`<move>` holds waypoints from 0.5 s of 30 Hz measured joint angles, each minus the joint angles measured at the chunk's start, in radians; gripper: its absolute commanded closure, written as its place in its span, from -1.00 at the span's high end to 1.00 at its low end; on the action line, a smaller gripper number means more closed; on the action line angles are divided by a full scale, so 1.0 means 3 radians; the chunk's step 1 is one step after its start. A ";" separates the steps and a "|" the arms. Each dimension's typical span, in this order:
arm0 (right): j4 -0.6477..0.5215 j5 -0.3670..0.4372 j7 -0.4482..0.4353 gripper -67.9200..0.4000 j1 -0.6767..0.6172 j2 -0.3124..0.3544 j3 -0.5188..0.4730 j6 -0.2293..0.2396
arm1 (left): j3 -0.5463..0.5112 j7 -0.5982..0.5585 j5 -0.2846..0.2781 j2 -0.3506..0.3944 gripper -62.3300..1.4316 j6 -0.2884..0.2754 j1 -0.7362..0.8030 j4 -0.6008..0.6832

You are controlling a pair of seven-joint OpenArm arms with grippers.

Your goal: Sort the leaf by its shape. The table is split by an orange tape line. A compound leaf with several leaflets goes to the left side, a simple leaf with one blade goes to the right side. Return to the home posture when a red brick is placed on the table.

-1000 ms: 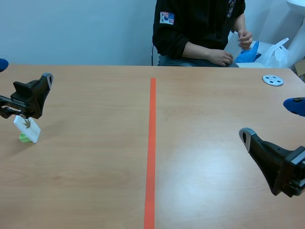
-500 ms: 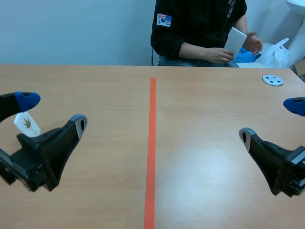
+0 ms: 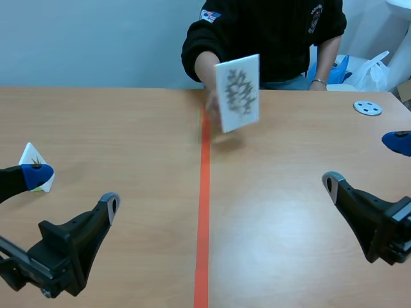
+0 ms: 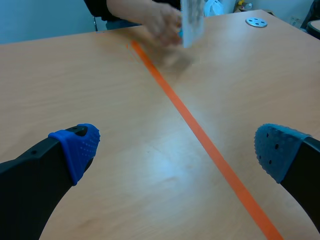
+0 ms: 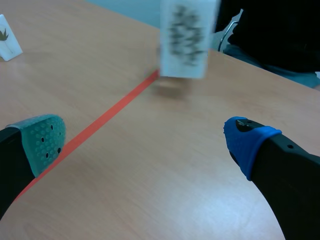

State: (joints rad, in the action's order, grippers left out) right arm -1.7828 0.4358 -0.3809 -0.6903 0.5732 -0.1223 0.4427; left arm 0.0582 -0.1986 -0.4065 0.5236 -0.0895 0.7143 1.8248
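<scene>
The leaf card (image 3: pixel 239 93) is a white card with a dark leaf print. A person's hand (image 3: pixel 207 74) holds it upright over the far end of the orange tape line (image 3: pixel 204 192), tilted slightly, with a shadow on the table (image 3: pixel 128 128) just beneath it. Whether its lower edge touches the surface cannot be told. The print is blurred. It suggests many lobes or leaflets along a central axis, but the shape cannot be read with confidence. A smaller leaf card (image 3: pixel 31 155) stands on the left side, just beyond the left gripper (image 3: pixel 74 189), which sits low near the robot with its fingers spread wide and nothing between them. The right gripper (image 3: pixel 365 162) sits low on the right side, likewise spread wide and empty. Both are well apart from the held card. A grey disc (image 3: pixel 368 108) lies at the far right. The step in hand is probably to wait and classify — no reach should begin while the hand is on the card. Once the card stands free, confirm leaflets versus a single blade from a sharp view. Then approach with the jaws wide, close on the card's side edges rather than its face, and keep it upright — a thin standing card is likely to tip under a glancing touch.
</scene>
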 measured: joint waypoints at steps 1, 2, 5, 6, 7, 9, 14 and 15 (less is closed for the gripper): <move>0.0000 0.0000 0.0000 1.00 0.0000 0.0000 0.0000 0.0000 | 0.0000 0.0000 -0.0006 0.0000 1.00 -0.0001 0.0000 0.0000; 0.0000 0.0000 0.0000 1.00 0.0000 0.0000 0.0000 0.0000 | 0.0000 0.0001 -0.0006 0.0000 1.00 -0.0001 0.0000 0.0000; 0.0000 0.0000 0.0000 1.00 0.0000 0.0000 0.0000 0.0000 | 0.0000 -0.0009 -0.0006 0.0000 1.00 0.0000 0.0000 0.0000; 0.0000 0.0000 0.0000 1.00 0.0000 0.0000 0.0000 0.0000 | 0.0000 -0.0024 -0.0006 0.0000 1.00 -0.0001 0.0000 0.0000; 0.0000 0.0000 0.0000 1.00 0.0000 0.0000 0.0000 0.0000 | 0.0000 -0.0025 -0.0006 0.0000 1.00 -0.0001 0.0000 0.0000; 0.0000 0.0000 0.0000 1.00 0.0000 0.0000 0.0000 0.0000 | 0.0000 -0.0024 -0.0006 0.0000 1.00 -0.0001 0.0000 0.0000; 0.0000 0.0000 0.0000 1.00 0.0000 0.0000 0.0000 0.0000 | 0.0000 -0.0024 -0.0006 0.0000 1.00 -0.0001 0.0000 0.0000; 0.0000 0.0000 0.0000 1.00 0.0000 0.0000 0.0000 0.0000 | 0.0000 -0.0024 -0.0006 0.0000 1.00 -0.0001 0.0000 0.0000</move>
State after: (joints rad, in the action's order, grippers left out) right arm -1.7828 0.4358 -0.3809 -0.6903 0.5732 -0.1223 0.4427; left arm 0.0582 -0.2058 -0.4084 0.5236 -0.0898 0.7143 1.8248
